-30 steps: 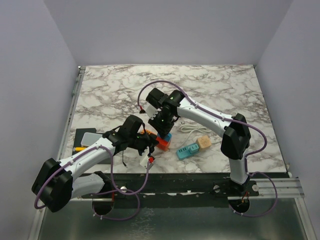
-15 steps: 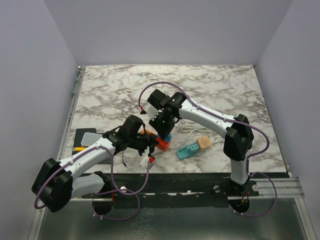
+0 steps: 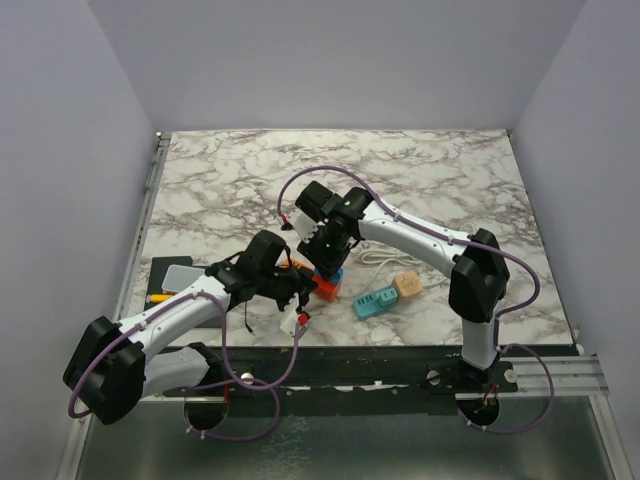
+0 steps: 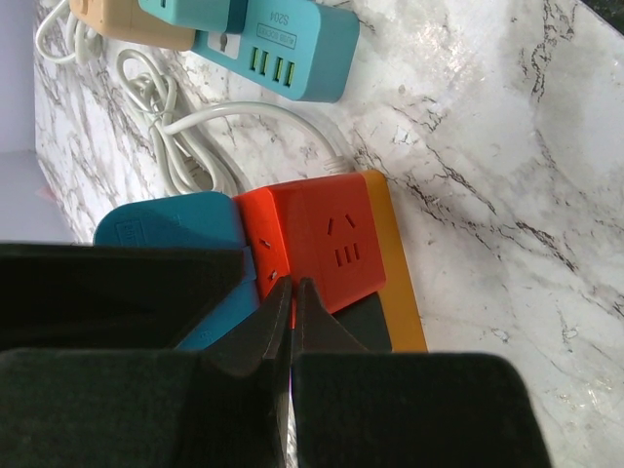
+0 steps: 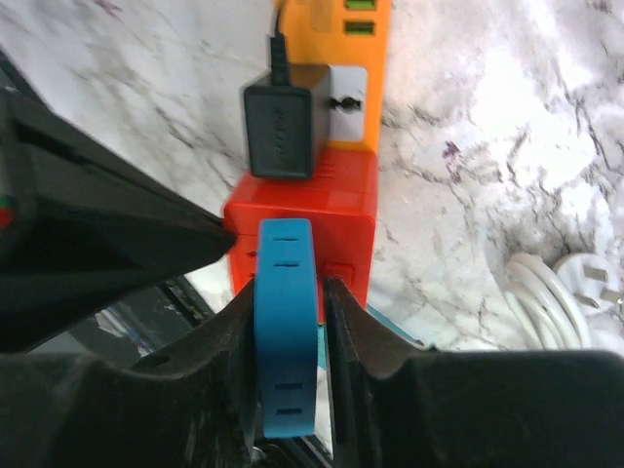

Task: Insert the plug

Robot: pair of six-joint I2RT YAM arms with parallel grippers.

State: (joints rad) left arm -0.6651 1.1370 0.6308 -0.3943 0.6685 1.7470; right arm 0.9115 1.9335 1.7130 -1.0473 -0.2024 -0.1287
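The blue rectangular plastic plug (image 5: 285, 322) is clamped between the 2 fingers of the right gripper (image 5: 288, 292), its far end meeting the top of the red plastic socket block (image 5: 327, 200). Just beyond that block, a black boxy adapter (image 5: 283, 132) sits on the orange power strip (image 5: 375, 97). The left gripper (image 4: 292, 292) is closed, its 2 tips touching and holding nothing, at the red block's edge. A teal power strip (image 4: 292, 39) and a coiled white cable (image 4: 185, 146) lie nearby on the grey-veined marble table (image 4: 507, 195).

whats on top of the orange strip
A black adapter and a red socket cube sit on the orange strip. Sockets beneath them are covered; the blue plug shows no prongs.
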